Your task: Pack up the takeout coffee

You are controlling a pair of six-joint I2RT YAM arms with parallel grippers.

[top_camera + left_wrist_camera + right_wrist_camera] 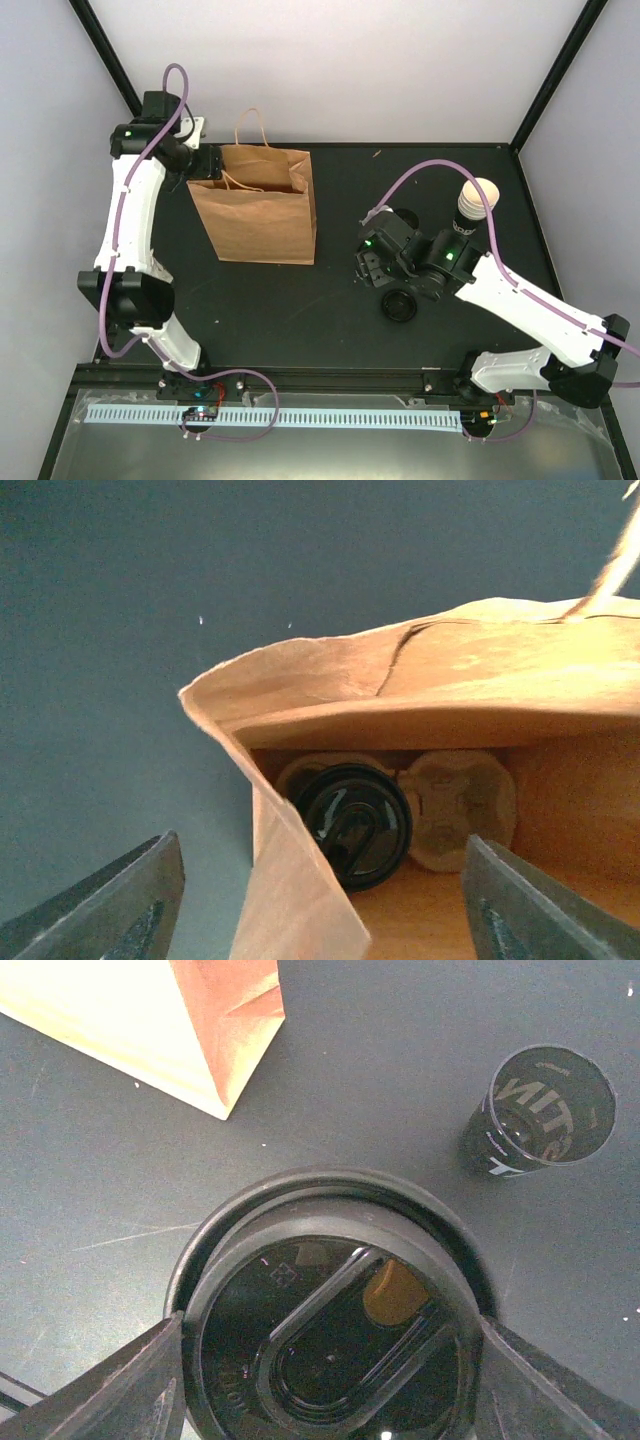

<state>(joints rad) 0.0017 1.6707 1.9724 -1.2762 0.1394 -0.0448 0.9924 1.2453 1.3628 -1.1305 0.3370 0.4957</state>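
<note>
The brown paper bag [262,205] stands open at the back left, and my left gripper [205,160] hovers over its mouth. In the left wrist view the left gripper [320,845] is open, its fingers straddling the bag's near edge [290,880]. At the bottom of the bag the takeout coffee [352,825] stands in a pulp carrier [460,810]. Only its black lid shows. My right gripper [330,1328] is shut on a loose black lid [330,1340], held just above another lid's rim [330,1178] on the table.
A nested stack of black cups [477,198] with a cream inside stands at the back right. A single black printed cup with a dark inside [540,1110] stands on the dark table beyond the lids. The bag's corner [225,1050] lies left of it.
</note>
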